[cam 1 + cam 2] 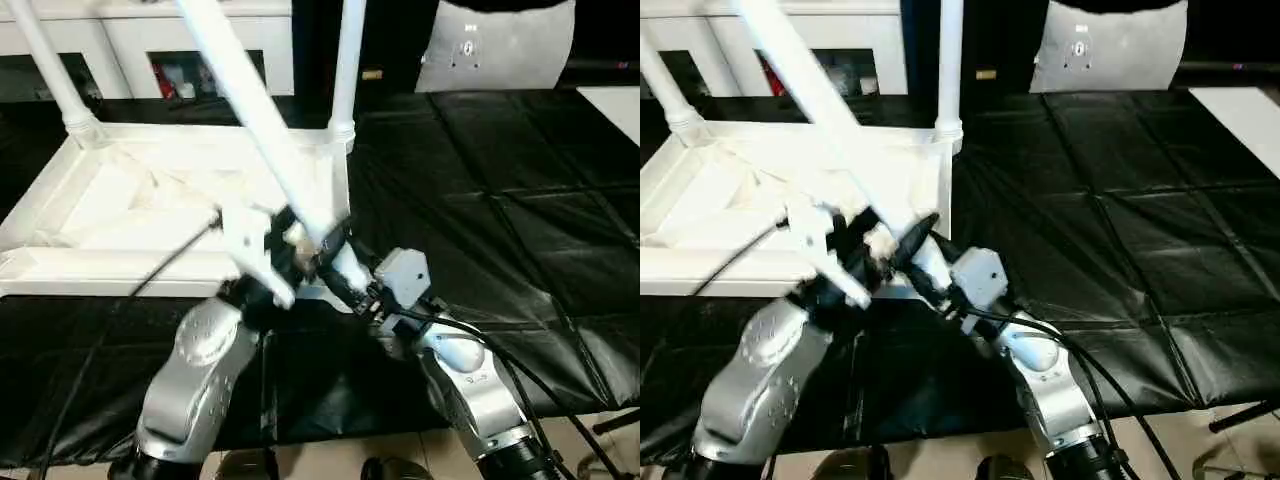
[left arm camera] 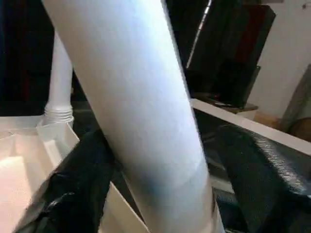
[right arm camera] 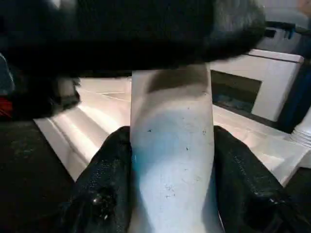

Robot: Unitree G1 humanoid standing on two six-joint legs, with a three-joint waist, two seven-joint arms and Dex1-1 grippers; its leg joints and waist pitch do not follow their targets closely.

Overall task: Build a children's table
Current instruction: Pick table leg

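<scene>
R end effector clamps tilted leg (image 1: 255, 120) over tabletop (image 1: 150, 200), L open around it.

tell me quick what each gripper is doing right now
Left gripper: open around the slanted white leg.
Right gripper: shut on the same leg, lower down near the tabletop's corner.

Lab, black-covered work table (image 1: 520, 200), white cabinets (image 1: 160, 40)

Rounded silver forearms (image 1: 195, 375), black cables trailing, a grey box, perhaps a wrist camera (image 1: 402, 275).
</scene>
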